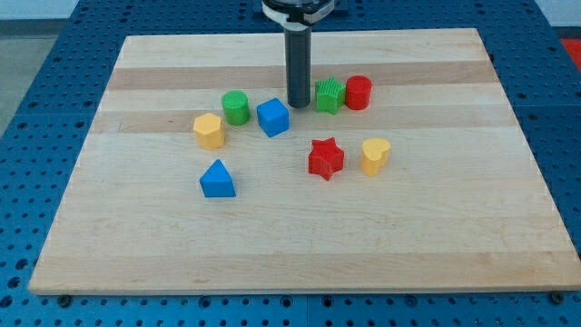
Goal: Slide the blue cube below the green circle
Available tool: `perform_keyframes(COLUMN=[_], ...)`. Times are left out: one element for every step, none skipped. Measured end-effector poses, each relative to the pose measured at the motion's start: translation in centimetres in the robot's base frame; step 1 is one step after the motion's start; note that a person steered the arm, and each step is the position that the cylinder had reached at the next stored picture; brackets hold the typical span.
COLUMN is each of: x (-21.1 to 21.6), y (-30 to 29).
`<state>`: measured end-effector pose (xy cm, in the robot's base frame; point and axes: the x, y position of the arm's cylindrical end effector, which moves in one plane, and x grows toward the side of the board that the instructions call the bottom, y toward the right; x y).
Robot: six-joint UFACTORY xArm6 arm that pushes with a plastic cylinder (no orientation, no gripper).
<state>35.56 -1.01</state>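
Observation:
The blue cube (272, 117) sits near the board's middle, just right of the green circle (236, 107), a short green cylinder. The two stand close together with a small gap between them. My tip (299, 105) is down on the board just to the upper right of the blue cube, close to its corner; whether it touches cannot be told. The tip stands between the blue cube and the green star (329, 94).
A red cylinder (359, 92) stands right of the green star. A yellow hexagon (209, 131) lies left of the green circle. A blue triangle (217, 179), a red star (326, 158) and a yellow heart (375, 155) lie lower down on the wooden board (454, 227).

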Motion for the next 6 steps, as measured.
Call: perform_keyframes(x=[1.0, 2.0, 4.2, 6.2, 7.2, 7.2], y=[-0.3, -0.3, -0.7, -1.1, -3.2, -6.1])
